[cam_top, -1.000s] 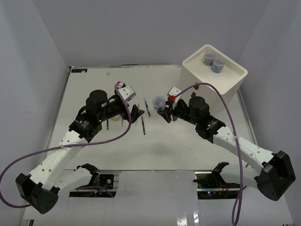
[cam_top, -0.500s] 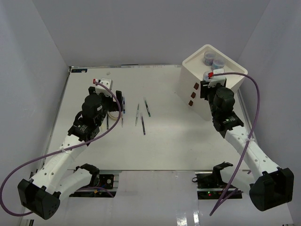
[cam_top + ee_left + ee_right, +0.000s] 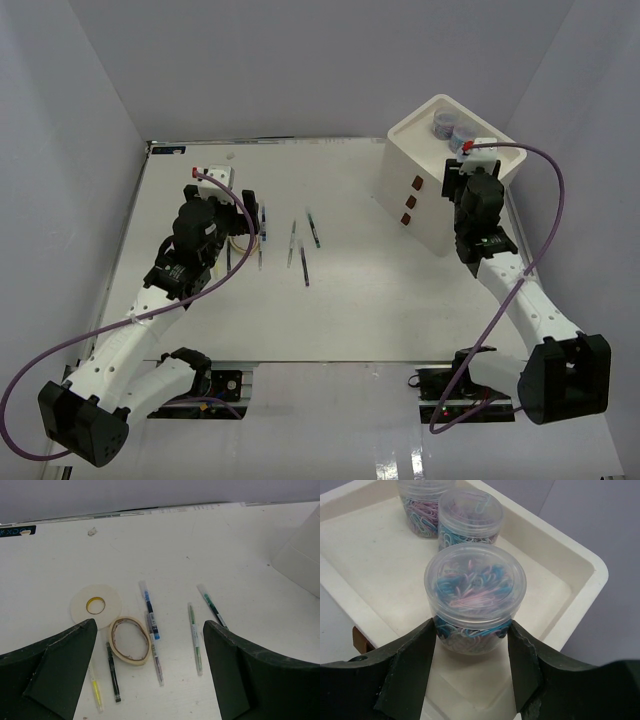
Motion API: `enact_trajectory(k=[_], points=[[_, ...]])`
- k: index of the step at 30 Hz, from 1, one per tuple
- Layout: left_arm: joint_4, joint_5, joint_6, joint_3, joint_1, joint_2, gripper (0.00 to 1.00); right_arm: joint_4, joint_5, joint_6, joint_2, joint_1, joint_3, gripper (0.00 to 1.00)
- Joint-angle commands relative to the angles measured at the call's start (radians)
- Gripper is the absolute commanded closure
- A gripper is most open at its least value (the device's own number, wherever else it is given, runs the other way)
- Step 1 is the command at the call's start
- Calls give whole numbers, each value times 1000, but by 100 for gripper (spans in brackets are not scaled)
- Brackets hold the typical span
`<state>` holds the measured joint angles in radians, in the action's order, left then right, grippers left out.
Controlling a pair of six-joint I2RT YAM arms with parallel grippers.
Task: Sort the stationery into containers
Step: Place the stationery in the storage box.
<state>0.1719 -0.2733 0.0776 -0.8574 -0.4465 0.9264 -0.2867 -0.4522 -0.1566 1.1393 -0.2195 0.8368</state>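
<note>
My right gripper is shut on a clear round jar of coloured paper clips, over the recessed tray top of the white drawer box. Two more such jars stand at the tray's back. My left gripper is open and empty, above a flat white tape ring, a tan tape loop and several pens lying on the table. In the top view my left gripper is at the left and my right gripper is over the box.
The box has three drawers with red-brown handles facing the table's middle. More pens lie between the arms. Grey walls close in the table on three sides. The box corner shows at the right of the left wrist view.
My right arm has carried the jar from the table's middle up over the box's tray. My left arm has swung back left over the tape and pens.
</note>
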Motion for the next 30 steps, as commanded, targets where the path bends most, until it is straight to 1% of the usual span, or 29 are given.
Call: enact_trajectory(k=[1, 2, 4, 6, 7, 9, 10, 12, 13, 16, 19, 21, 22, 24, 26, 27, 28, 30], points=[[-14, -6, 10, 8, 9, -20, 2, -59, -51, 40, 32, 17, 57, 67], [-14, -7, 10, 8, 9, -18, 2, -54, -57, 43, 40, 20, 64, 64], [-14, -4, 10, 9, 9, -18, 2, -45, -60, 48, 63, 28, 77, 48], [-14, -4, 10, 8, 9, -17, 2, -26, -59, 48, 83, 29, 103, 42], [-14, -3, 8, 8, 9, -17, 2, -16, -59, 48, 91, 29, 116, 33], [-12, -4, 10, 8, 9, -17, 2, 26, -68, 51, 103, 29, 159, 22], [-12, -3, 10, 8, 9, -15, 2, 44, -68, 54, 105, 29, 174, 13], [-11, -1, 10, 8, 11, -15, 2, 102, -54, 66, 102, 29, 212, 9], [-9, -1, 10, 6, 11, -17, 2, 121, -45, 71, 91, 29, 222, 4], [-9, 0, 10, 4, 12, -20, 2, 196, -2, 94, 56, 28, 254, 2], [-6, 14, 13, 4, 14, -18, 2, 273, 62, 111, 10, 19, 272, 5], [-6, 22, 14, 1, 15, -15, 2, 285, 113, 114, -16, 5, 269, 7], [-5, 22, 14, 1, 15, -14, 2, 326, 127, 109, -38, -20, 260, 8], [-3, 26, 16, 0, 19, -12, 2, 348, 164, 89, -53, -55, 251, 8], [-2, 37, 16, 0, 19, -9, 2, 377, 110, 34, -56, -142, 242, 7], [-2, 40, 17, -2, 19, -9, 2, 380, 69, 10, -40, -223, 237, 7], [0, 43, 19, -2, 19, -8, 2, 370, -36, -36, -29, -268, 222, 7], [0, 45, 19, 0, 19, -6, 2, 354, -139, -58, 25, -355, 205, 7]])
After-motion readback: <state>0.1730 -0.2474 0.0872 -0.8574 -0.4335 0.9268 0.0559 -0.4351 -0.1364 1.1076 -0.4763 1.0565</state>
